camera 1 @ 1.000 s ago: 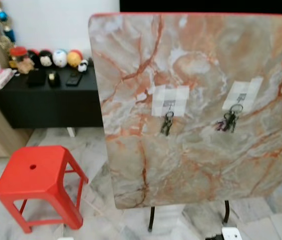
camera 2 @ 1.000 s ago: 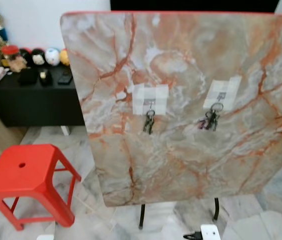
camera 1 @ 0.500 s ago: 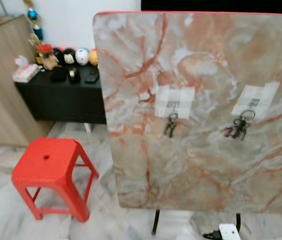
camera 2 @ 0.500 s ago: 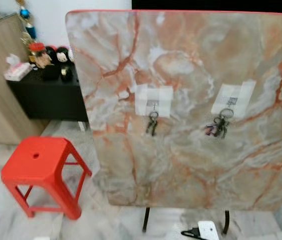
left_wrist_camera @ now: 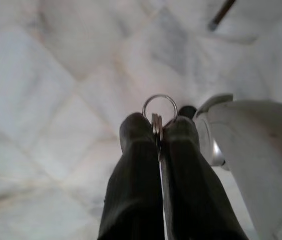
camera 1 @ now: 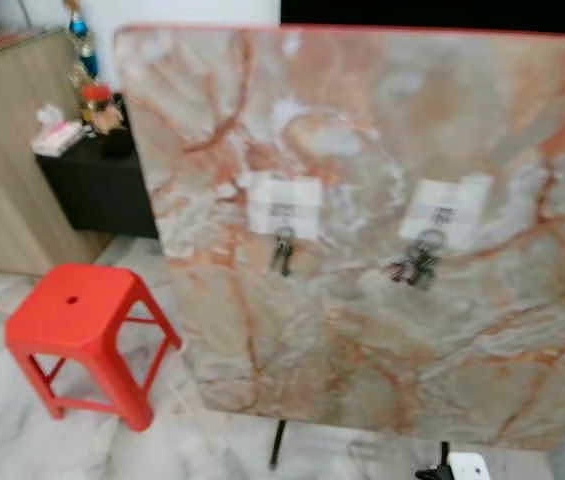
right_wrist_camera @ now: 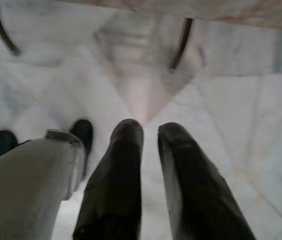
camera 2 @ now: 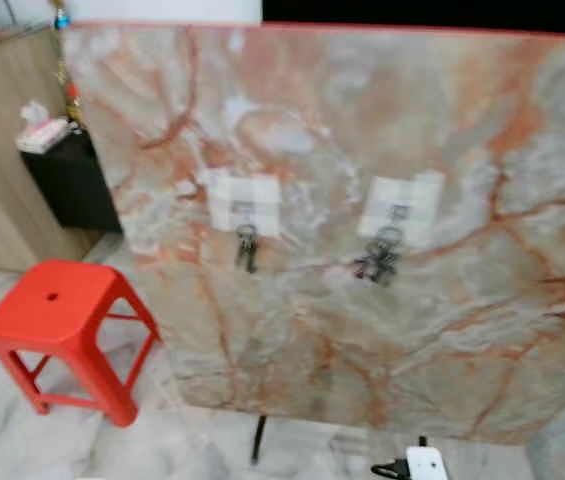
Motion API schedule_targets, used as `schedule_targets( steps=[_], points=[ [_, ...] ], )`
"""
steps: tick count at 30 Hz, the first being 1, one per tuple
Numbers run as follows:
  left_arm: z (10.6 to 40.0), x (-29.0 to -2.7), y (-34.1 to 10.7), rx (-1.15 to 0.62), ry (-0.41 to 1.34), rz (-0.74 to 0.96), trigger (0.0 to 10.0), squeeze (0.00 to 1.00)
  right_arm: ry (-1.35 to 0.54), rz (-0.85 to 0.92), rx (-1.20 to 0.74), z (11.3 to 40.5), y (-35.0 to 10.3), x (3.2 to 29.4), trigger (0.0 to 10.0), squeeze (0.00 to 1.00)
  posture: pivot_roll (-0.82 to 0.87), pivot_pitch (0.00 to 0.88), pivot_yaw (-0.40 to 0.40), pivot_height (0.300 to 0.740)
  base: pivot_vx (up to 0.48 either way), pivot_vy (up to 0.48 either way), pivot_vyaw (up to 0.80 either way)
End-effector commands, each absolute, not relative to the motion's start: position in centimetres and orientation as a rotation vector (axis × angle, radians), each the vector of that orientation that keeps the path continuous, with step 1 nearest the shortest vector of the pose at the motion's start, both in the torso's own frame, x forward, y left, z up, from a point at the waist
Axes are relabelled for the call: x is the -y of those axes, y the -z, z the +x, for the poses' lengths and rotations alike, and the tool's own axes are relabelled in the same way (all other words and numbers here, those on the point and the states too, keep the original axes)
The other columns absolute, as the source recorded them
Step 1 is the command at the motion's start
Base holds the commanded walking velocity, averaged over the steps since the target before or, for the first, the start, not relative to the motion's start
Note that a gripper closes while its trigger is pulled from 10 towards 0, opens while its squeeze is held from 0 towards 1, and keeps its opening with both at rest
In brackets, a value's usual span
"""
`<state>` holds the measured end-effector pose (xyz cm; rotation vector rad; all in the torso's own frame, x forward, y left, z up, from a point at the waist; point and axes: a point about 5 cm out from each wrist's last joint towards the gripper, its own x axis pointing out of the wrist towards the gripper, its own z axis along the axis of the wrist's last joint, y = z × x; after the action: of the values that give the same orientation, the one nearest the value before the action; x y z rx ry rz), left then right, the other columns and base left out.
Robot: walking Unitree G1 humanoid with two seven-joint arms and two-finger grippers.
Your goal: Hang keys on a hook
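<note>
Camera is panning: versus the earlier frames the board is sliding left and the sideboard right, marble board [camera 1: 362, 230] now filling most of the frame, black sideboard [camera 1: 92, 180] nearly tucked behind its left edge; that is robot motion, not the objects. Left gripper [left_wrist_camera: 156, 132] is hanging low over the marble floor [left_wrist_camera: 41, 90], fingers [left_wrist_camera: 136, 145] pinched tight on the keys [left_wrist_camera: 159, 112], ring sticking out past the tips. Right gripper [right_wrist_camera: 148, 132] is idling, narrow gap, holding nothing. On the board, centre of frame, both taped hooks [camera 1: 284, 212] are carrying key bunches [camera 1: 282, 250] and [camera 1: 414, 265] already. Risk, judging from here: no clearly free hook, so threading the ring onto an occupied one could knock a bunch off; views are blurring, so aim may be off. Red stool [camera 1: 77, 325] is sitting lower left. Held keys are well below and apart from the hooks.
</note>
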<state>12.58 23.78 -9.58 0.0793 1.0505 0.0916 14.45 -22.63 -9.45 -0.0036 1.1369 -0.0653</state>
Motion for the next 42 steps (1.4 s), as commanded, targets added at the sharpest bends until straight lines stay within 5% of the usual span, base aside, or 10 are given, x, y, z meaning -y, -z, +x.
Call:
schedule_targets(
  steps=[1, 42],
  points=[
    [12.0, -23.61, 9.81, -1.069, -0.087, 0.074, 10.0, 0.0, 0.067, 0.004, -1.12, 14.92, 9.28, 22.56, 10.0, 0.0, 0.01, 0.0, -0.044, 0.74, 0.0, -0.48, 0.0],
    [11.92, -23.79, 9.78, -1.072, -0.074, 0.091, 10.0, 0.0, 0.104, 0.023, -1.106, 14.81, 9.38, 22.33, 10.0, 0.0, 0.03, 0.0, -0.043, 0.74, 0.0, -0.48, -0.04]
  ],
)
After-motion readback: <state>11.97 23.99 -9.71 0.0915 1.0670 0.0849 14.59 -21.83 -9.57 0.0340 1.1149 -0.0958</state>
